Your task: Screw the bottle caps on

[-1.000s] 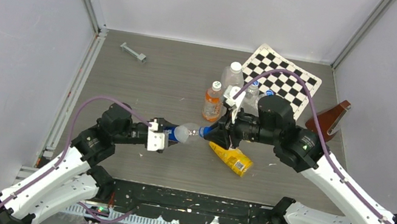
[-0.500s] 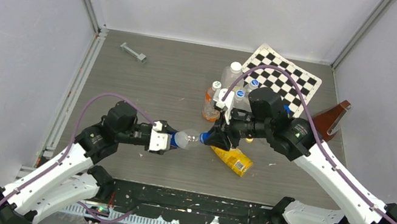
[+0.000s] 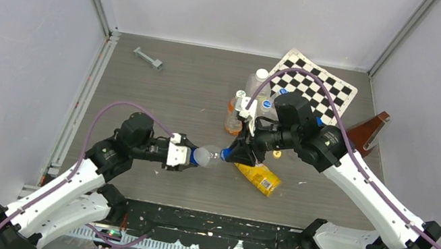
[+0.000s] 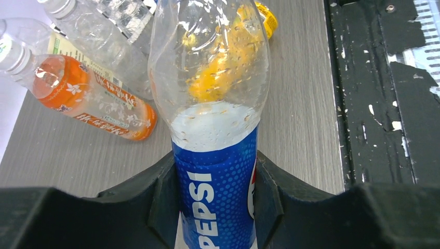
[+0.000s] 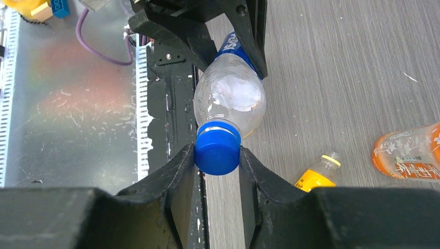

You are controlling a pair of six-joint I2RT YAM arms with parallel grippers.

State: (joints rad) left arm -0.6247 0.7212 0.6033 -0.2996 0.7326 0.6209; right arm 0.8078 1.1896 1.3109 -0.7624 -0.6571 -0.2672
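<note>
The right gripper (image 3: 227,154), closed on the blue cap (image 5: 218,151), has shifted toward 6 o'clock with the Pepsi bottle (image 3: 205,156). Its wrist has swung toward 11 o'clock, uncovering the yellow cap (image 3: 276,153).

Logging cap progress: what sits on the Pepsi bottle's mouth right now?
A blue cap covers the mouth of the Pepsi bottle, pinched by the right gripper. The threads are hidden beneath it, so how far it is screwed on cannot be seen.

My left tool (image 4: 215,194) clamps the clear plastic blue-labelled Pepsi bottle (image 4: 212,119); an orange-drink plastic bottle (image 4: 96,101) shows at its left.
</note>
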